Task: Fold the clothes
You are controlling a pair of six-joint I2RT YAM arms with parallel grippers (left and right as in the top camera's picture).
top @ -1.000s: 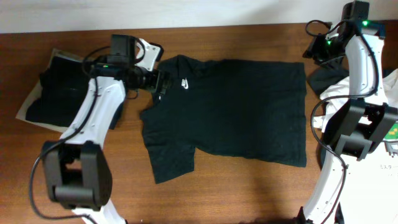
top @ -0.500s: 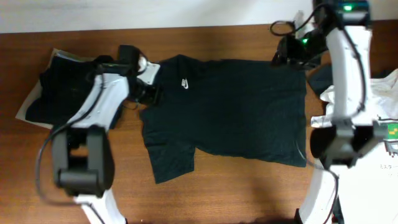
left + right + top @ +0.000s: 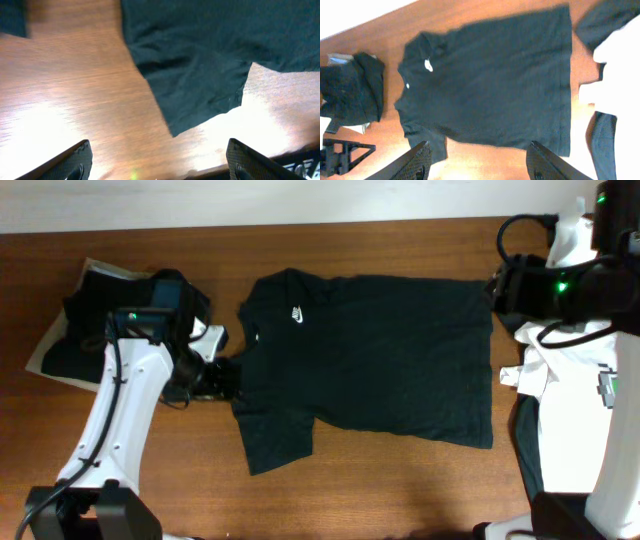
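Observation:
The black short-sleeved T-shirt (image 3: 380, 360) lies spread flat on the wooden table, collar to the left, white swoosh logo (image 3: 298, 313) facing up. My left gripper (image 3: 226, 375) is open and empty at the shirt's left edge, just above the near sleeve. In the left wrist view that sleeve (image 3: 200, 85) lies ahead of the open fingers (image 3: 160, 167). My right gripper (image 3: 500, 285) is open and empty, raised high by the shirt's far right hem corner. The right wrist view shows the whole shirt (image 3: 495, 80) beyond the open fingers (image 3: 480, 165).
A pile of dark folded clothes (image 3: 95, 320) lies on a beige cloth at the far left; it also shows in the right wrist view (image 3: 355, 90). White and dark garments (image 3: 560, 365) are heaped at the right edge. A wall runs along the table's back edge.
My left gripper has moved from the collar down toward the near sleeve. My right arm swung left over the hem's far corner, then back right. The shirt has not moved.

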